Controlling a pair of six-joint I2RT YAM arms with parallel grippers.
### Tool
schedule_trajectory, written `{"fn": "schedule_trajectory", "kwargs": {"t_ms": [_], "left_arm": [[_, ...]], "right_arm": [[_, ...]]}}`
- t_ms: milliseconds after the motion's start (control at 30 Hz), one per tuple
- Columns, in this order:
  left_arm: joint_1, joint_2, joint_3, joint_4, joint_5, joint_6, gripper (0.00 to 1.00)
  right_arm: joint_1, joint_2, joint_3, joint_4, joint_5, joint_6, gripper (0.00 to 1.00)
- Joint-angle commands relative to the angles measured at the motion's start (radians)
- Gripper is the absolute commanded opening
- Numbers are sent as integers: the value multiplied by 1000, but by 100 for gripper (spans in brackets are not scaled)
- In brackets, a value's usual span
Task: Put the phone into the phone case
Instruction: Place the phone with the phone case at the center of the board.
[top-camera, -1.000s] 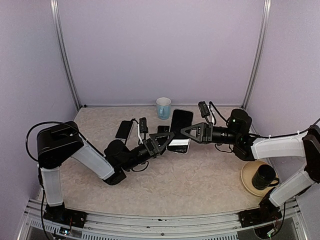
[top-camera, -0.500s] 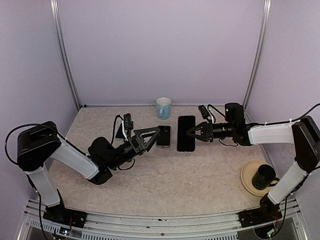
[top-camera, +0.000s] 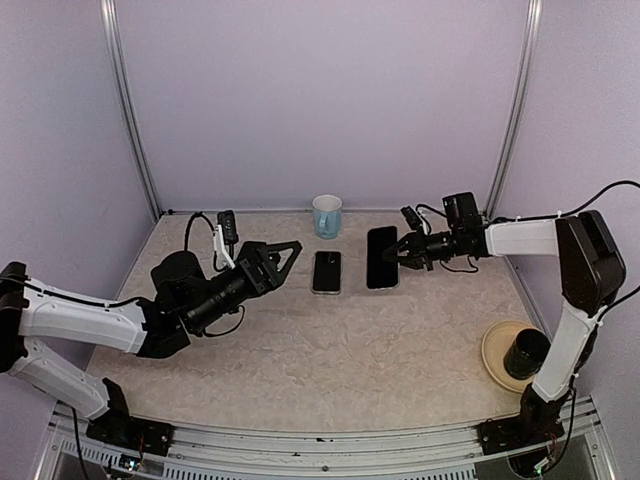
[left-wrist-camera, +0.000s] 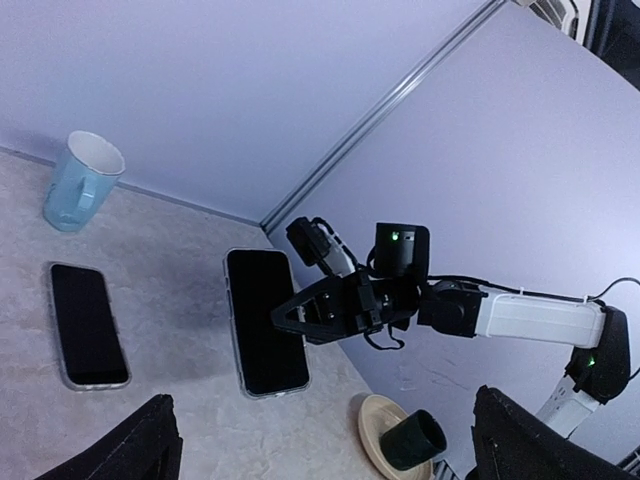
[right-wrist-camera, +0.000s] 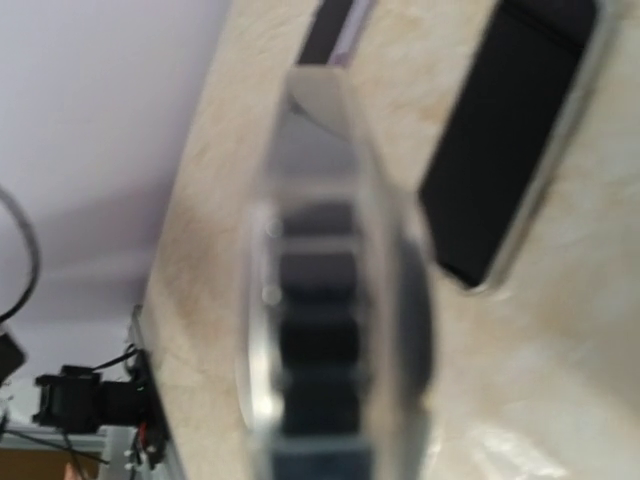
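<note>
A large black phone (top-camera: 380, 257) with a clear case rim around it sits right of centre, and my right gripper (top-camera: 404, 250) is shut on its right edge. The left wrist view shows this phone (left-wrist-camera: 264, 322) with the right gripper (left-wrist-camera: 287, 321) over its side. In the right wrist view its clear rim (right-wrist-camera: 262, 300) fills the middle, blurred and edge-on. It is held up off the table. A smaller black phone (top-camera: 327, 271) with a pale rim lies flat to its left. My left gripper (top-camera: 279, 251) hangs open and holds nothing, well left of both phones.
A light blue mug (top-camera: 326, 215) stands at the back by the wall. A tan plate (top-camera: 498, 352) carrying a dark cup (top-camera: 527, 352) sits at the front right near the right arm's base. Purple walls close in the beige table (top-camera: 330, 350).
The left gripper opened a little wider and drew back to the left. The right gripper carried the large phone to the right and farther back. The small phone stayed put.
</note>
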Motion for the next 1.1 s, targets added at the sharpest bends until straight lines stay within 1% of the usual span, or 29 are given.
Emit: {"fn": "schedule_trajectory", "kwargs": {"t_ms": [0,233,367,533,667,1000,1067], "left_arm": [[-11,-107,-39,-252,-141,52,99],[-15,-250,-124,-366,-198,39,99],[-17,-324,-177,-400,-213,23,99],[-14,-395,-195,-454,-242,25,99],[-15,-414,-195,-478,-243,26,99],[-13,-421,-204,-505,-253,11,99],[-13,-422,-206,-510,-251,6,99]], "right_arm": [[-33,81,133,-161,22,-100,0],[-94,226,308,-327,59,-176,0],[-129,296,399,-434,75,-225,0],[-157,360,511,-547,96,-289,0],[-182,415,565,-580,97,-297,0],[-195,523,667,-635,118,-325,0],[-200,551,704,-666,121,-338,0]]}}
